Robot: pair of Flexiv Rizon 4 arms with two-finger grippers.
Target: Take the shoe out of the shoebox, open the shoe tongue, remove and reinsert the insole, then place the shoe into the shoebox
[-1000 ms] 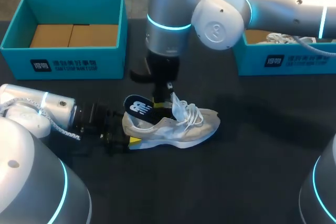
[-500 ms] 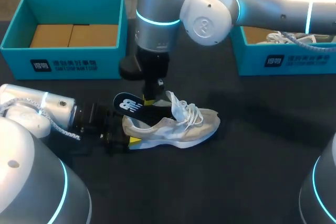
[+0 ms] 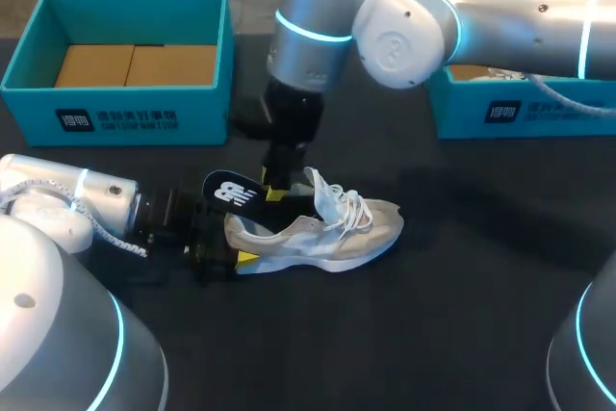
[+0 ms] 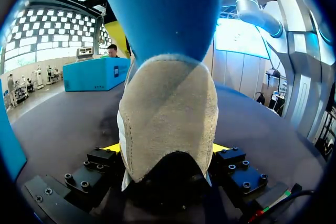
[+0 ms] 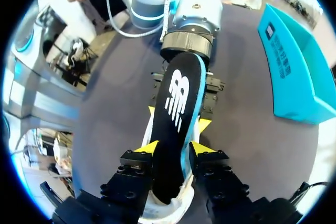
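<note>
My left gripper [image 4: 167,149] clamps the heel of the one grey shoe [image 3: 322,233] lying on the table. My right gripper [image 5: 173,148] pinches its single black insole [image 3: 234,193], which sticks half out. There are two boxes behind: the left shoebox [image 3: 144,120] and the right shoebox [image 3: 558,115].

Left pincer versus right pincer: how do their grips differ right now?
The left pincer clamps the heel of the shoe; the right pincer clamps the insole. The left pincer lies level near the table; the right pincer points down from above. Both are partly open, with yellow tips.
</note>
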